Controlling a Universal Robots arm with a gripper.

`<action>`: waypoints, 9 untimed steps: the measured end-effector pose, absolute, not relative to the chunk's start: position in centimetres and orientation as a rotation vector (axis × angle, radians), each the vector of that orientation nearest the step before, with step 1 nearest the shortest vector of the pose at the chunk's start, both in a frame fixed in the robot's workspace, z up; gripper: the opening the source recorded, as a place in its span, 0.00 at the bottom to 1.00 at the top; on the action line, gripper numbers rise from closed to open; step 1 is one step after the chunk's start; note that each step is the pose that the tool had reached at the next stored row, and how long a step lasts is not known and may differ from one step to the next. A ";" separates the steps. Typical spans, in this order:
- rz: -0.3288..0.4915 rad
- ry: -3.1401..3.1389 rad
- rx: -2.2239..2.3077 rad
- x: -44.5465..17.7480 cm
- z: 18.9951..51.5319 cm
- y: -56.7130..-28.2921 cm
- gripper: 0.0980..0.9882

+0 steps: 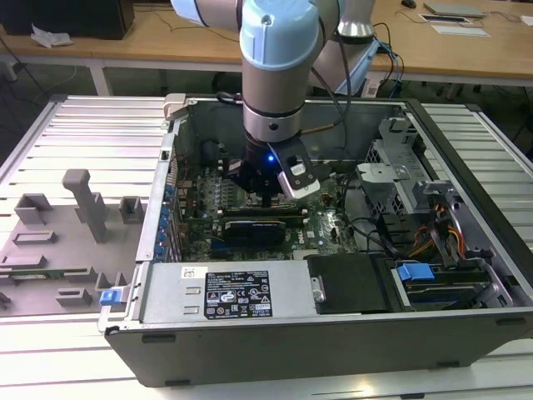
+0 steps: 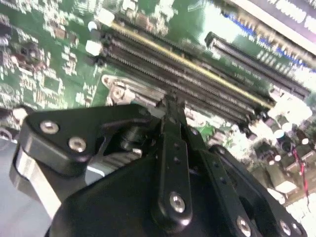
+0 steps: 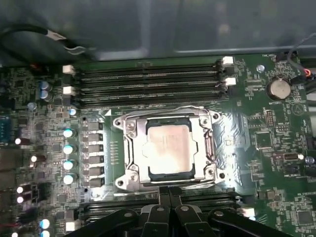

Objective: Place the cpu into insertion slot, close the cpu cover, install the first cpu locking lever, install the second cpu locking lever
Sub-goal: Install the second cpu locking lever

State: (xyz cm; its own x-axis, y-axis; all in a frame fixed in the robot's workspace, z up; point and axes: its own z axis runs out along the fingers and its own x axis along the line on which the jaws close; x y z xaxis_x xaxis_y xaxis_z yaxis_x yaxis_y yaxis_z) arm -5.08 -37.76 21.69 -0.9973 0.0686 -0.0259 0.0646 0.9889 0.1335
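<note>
In the first wrist view, the cpu (image 3: 169,149) lies seated in the insertion slot (image 3: 132,183), with the cpu cover (image 3: 206,148) folded flat around it, so placement and cover closing look done; the locking levers appear to be the step in hand. Just near of the socket, the end effector (image 3: 169,196) hovers clenched, fingertips together, grasping nothing. Securing a lever calls for catching its thin wire end precisely.

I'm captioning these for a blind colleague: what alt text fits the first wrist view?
A silver-grey cpu sits in the insertion slot on a green circuit board, with the cpu cover closed around it. Black memory slots run beside it, and the black end effector hangs at the socket's edge.
</note>
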 end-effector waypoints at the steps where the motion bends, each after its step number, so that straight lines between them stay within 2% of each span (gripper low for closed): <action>1: 0.198 3.103 0.104 -5.1 21.7 -37.5 0.01; 9: 0.187 3.103 0.103 -5.1 21.7 -34.8 0.01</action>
